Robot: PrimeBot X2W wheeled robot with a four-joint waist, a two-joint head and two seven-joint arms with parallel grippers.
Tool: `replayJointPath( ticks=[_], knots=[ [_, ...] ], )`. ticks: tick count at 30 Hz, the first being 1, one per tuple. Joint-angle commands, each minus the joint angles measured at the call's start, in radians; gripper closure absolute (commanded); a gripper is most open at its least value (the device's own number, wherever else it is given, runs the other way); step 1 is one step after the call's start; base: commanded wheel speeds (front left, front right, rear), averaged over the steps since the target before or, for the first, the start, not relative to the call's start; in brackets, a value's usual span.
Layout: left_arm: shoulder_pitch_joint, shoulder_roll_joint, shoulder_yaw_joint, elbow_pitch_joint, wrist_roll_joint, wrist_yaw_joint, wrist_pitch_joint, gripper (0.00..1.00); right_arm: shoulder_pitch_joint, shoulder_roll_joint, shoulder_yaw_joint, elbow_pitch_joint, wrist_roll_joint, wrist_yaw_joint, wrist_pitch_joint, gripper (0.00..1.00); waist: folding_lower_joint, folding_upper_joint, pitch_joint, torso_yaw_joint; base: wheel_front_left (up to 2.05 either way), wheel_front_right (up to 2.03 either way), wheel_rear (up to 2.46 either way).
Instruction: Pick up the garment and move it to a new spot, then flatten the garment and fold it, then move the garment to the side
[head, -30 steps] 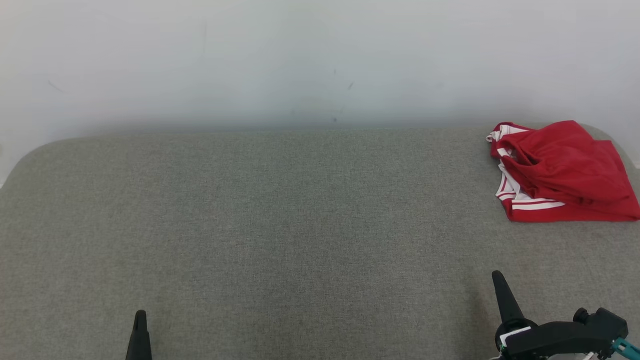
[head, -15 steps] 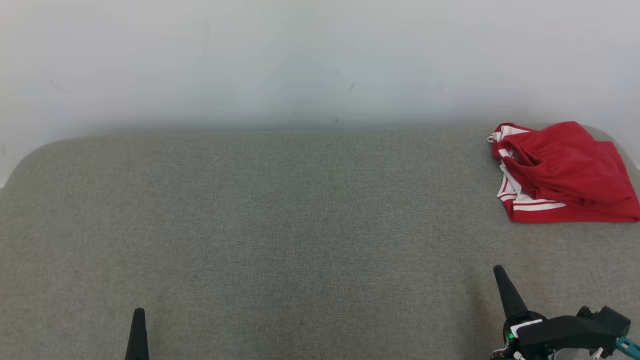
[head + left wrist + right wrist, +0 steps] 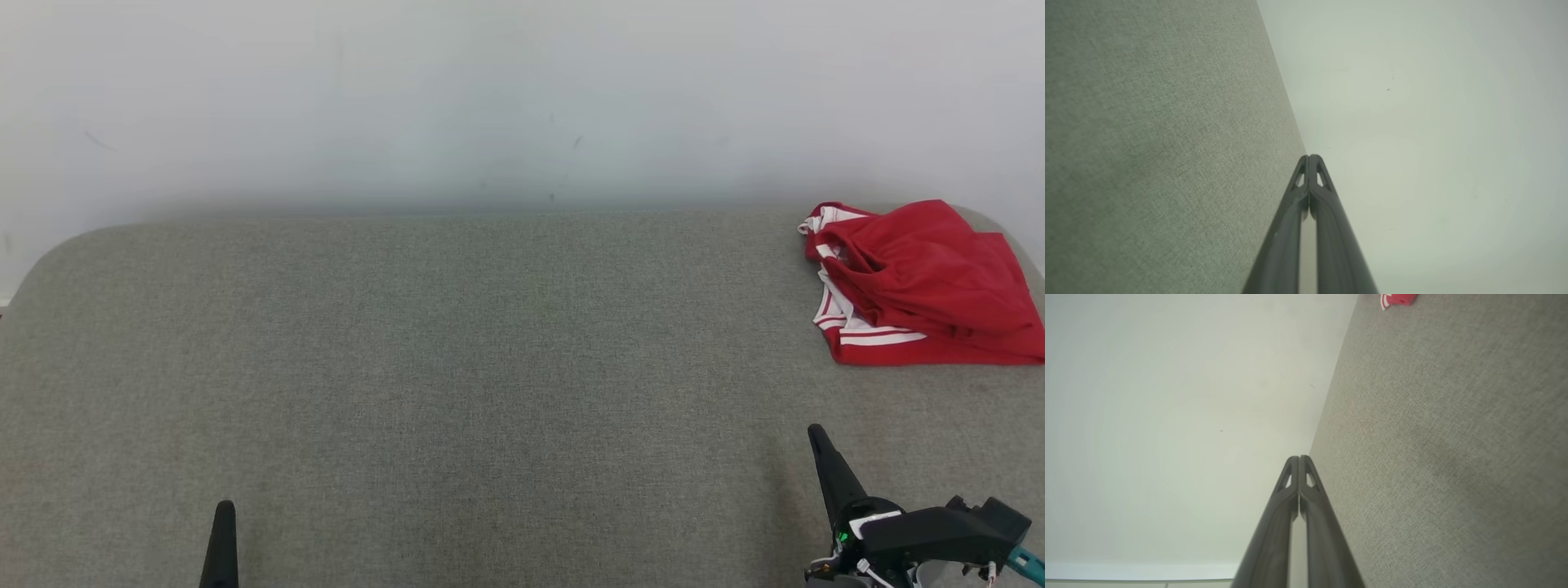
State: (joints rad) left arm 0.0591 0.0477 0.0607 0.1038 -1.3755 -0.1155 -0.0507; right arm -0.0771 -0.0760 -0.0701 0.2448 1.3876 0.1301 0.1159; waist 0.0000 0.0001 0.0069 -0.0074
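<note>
Head view: the red garment (image 3: 922, 282) with white stripes lay crumpled at the far right corner of the grey bench (image 3: 490, 367), close to the pale wall (image 3: 490, 98).
Left tool (image 3: 224, 510): fingers pressed together, holding nothing, at the near left.
Right tool (image 3: 815, 433): fingers together as well, empty, at the near right, well apart from the garment.
Right wrist view: a small part of the garment showed at the top edge.
</note>
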Motion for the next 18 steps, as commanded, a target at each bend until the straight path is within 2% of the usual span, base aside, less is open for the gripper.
replayJointPath(
  ticks=[1, 10, 11, 18],
  knots=[
    [0.007, 0.004, 0.003, -0.013, -0.031, -0.008, 0.008, 1.00, -0.010, 0.001, -0.006, -0.003, 0.028, 0.001, 0.010, 1.00, 0.0000, -0.0001, 0.000, 0.000, 0.00, 0.00, 0.00],
    [0.009, 0.004, 0.005, -0.020, -0.104, -0.009, 0.018, 1.00, -0.019, 0.004, -0.018, -0.002, 0.099, 0.001, 0.036, 1.00, 0.0000, -0.0001, -0.001, 0.003, 0.00, 0.00, 0.00],
    [0.012, 0.004, 0.008, -0.031, -0.193, -0.015, 0.035, 1.00, -0.025, 0.007, -0.034, 0.000, 0.182, 0.001, 0.070, 1.00, 0.0000, -0.0001, -0.002, 0.005, 0.00, 0.00, 0.00],
    [0.013, 0.004, 0.010, -0.036, -0.241, -0.019, 0.043, 1.00, -0.029, 0.009, -0.042, 0.001, 0.231, 0.001, 0.089, 1.00, 0.0000, -0.0001, -0.003, 0.007, 0.00, 0.00, 0.00]
  ],
)
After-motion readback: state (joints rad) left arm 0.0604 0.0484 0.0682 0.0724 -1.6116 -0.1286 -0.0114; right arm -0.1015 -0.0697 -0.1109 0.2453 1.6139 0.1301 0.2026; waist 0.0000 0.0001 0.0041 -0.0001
